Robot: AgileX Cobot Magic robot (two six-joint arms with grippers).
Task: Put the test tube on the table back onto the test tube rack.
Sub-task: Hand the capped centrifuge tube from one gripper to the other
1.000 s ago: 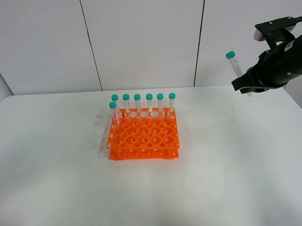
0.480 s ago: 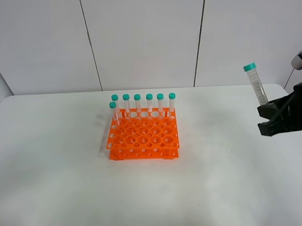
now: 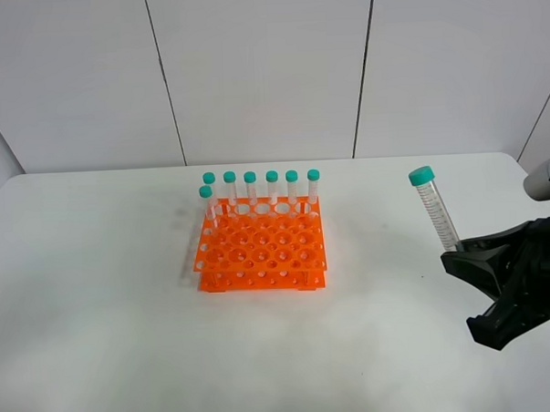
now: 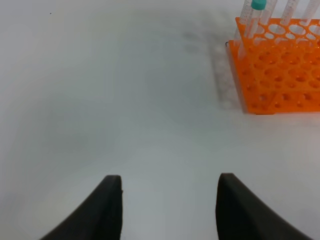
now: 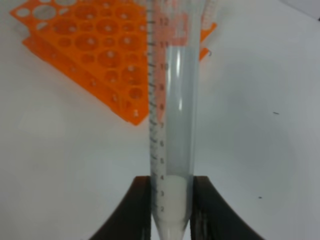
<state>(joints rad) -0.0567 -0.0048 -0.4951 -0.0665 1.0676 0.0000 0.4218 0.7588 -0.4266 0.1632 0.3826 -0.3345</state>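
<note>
One tube [image 3: 434, 206] pinched near its tip in my right gripper [image 5: 171, 212], upright in the air, well right of the rack [image 3: 261, 249]. Left gripper [image 4: 169, 200] spread, idle. Carry step; next I need to move left and line up over a free hole.

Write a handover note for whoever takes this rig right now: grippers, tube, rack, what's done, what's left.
Grippers: the left gripper is open and empty above the table. The right gripper is shut on the test tube, gripping its lower end with the cap up and the tube slightly tilted.
Positions: the tube is in the air to the right of the rack, well apart from it. The rack holds seven other tubes along its back and left edge, and many holes are free.
Done: the tube is off the table.
Left: carry it over a free hole, lower it in and release.
</note>
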